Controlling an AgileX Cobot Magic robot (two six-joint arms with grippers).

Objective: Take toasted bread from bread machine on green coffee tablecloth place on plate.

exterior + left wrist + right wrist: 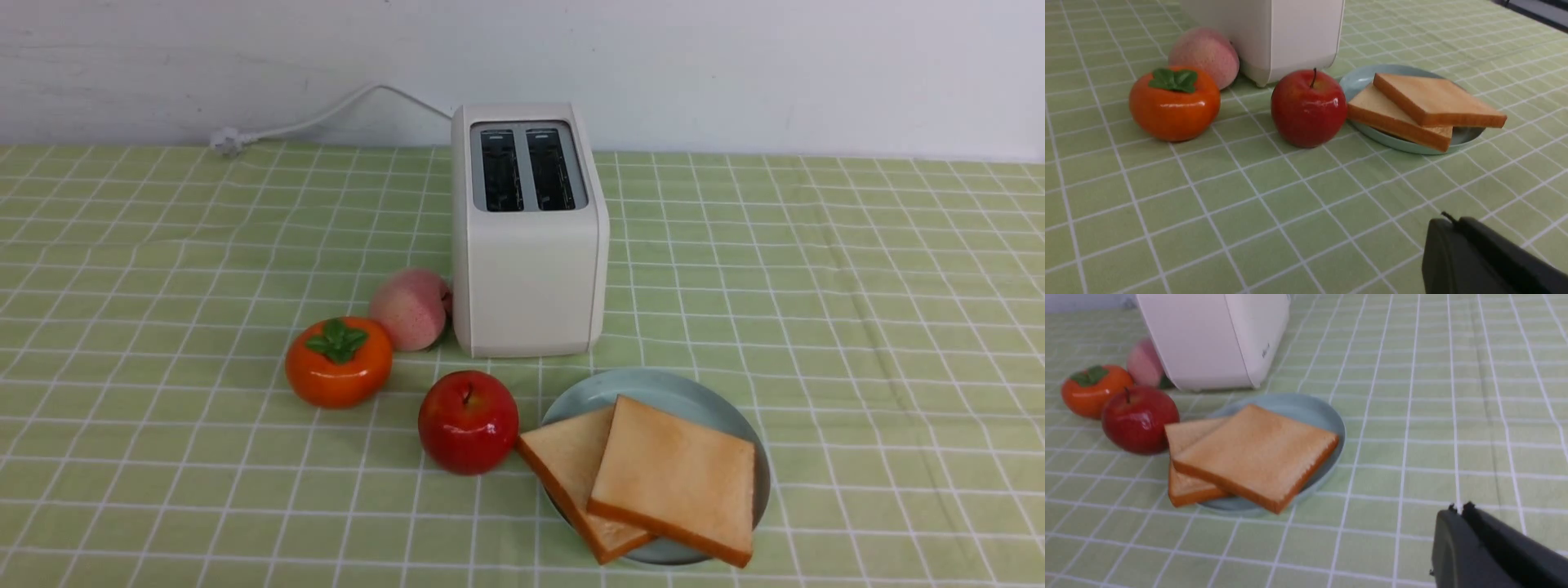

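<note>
Two slices of toasted bread lie overlapping on the pale blue-green plate (653,390): the upper slice (676,478) rests partly on the lower slice (571,465), which sticks out over the plate's rim. The cream-white bread machine (529,278) stands just behind the plate, both slots empty. All sit on the green coffee tablecloth (857,327). Neither gripper shows in the front view. My left gripper (1453,222) is shut and empty, high over the cloth, well short of the plate (1359,79). My right gripper (1459,508) is barely open and empty, near the plate (1306,408).
A red apple (468,421) touches the lower slice at the plate's left. An orange persimmon (338,362) and a pink peach (411,309) sit left of the bread machine. A white power cord (326,114) runs along the back wall.
</note>
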